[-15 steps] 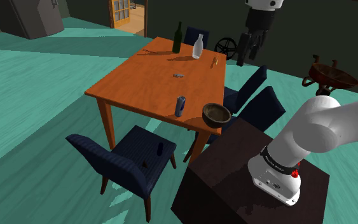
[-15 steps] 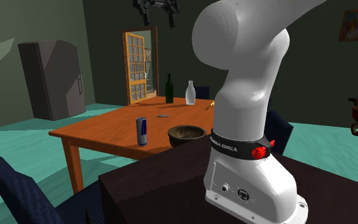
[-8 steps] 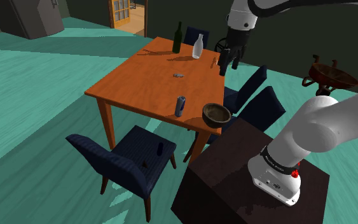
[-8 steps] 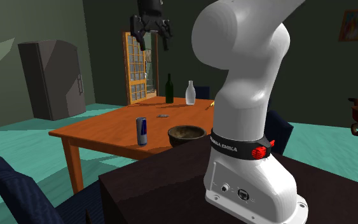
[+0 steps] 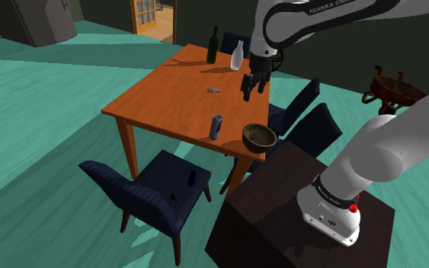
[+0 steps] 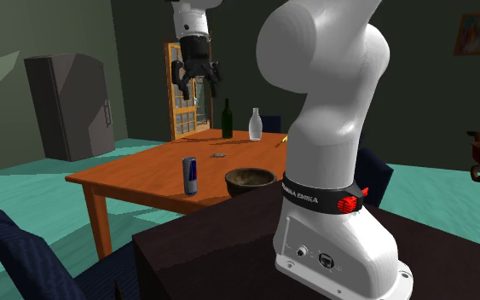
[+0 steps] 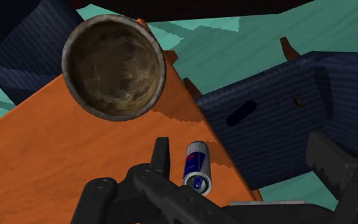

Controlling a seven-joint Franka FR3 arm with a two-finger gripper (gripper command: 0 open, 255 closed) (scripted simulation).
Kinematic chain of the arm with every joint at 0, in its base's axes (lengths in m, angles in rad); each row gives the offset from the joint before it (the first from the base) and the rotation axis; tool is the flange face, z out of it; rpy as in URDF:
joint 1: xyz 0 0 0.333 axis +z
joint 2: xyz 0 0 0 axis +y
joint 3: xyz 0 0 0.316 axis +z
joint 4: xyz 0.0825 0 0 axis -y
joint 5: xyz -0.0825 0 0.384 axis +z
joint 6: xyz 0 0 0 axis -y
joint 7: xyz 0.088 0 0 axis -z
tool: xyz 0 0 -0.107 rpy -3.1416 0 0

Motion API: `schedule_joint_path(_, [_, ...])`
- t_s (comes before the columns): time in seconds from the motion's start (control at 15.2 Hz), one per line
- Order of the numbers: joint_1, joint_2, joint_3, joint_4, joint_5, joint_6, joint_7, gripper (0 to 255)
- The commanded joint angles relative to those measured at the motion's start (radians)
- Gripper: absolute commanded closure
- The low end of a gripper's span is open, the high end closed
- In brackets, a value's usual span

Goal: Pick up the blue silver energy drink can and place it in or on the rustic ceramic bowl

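While the shoulder view showed the tool (image 5: 248,85) hanging high over the orange desk (image 5: 167,91), fingers spread wide and holding nothing, the wrist view looked down into the mottled brown ceramic bowl (image 7: 114,67) and onto the blue-and-silver energy drink can (image 7: 197,166). That can stood upright near the desk's edge, just beside the bowl, well below the tool and nearer one finger than the other.

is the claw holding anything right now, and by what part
Nothing. The claw is open in the air above the table; the can stands untouched on it, beside the bowl.
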Motion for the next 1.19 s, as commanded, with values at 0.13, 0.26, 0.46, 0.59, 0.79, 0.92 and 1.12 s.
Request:
schedule_joint_path(0.13, [-0.008, 0.151, -0.01, 0.033, -0.009, 0.125, -0.01, 0])
schedule_joint_path(0.26, [-0.011, 0.228, -0.014, 0.059, -0.012, 0.179, -0.014, 0])
schedule_joint_path(0.46, [-0.015, 0.346, -0.019, 0.109, -0.015, 0.252, -0.02, 0])
schedule_joint_path(0.59, [-0.018, 0.425, -0.022, 0.149, -0.016, 0.294, -0.024, 0])
schedule_joint_path(0.79, [-0.022, 0.544, -0.025, 0.218, -0.016, 0.348, -0.032, 0])
schedule_joint_path(0.92, [-0.026, 0.623, -0.026, 0.27, -0.016, 0.377, -0.037, 0])
schedule_joint_path(1.12, [-0.031, 0.741, -0.027, 0.359, -0.014, 0.411, -0.044, 0])
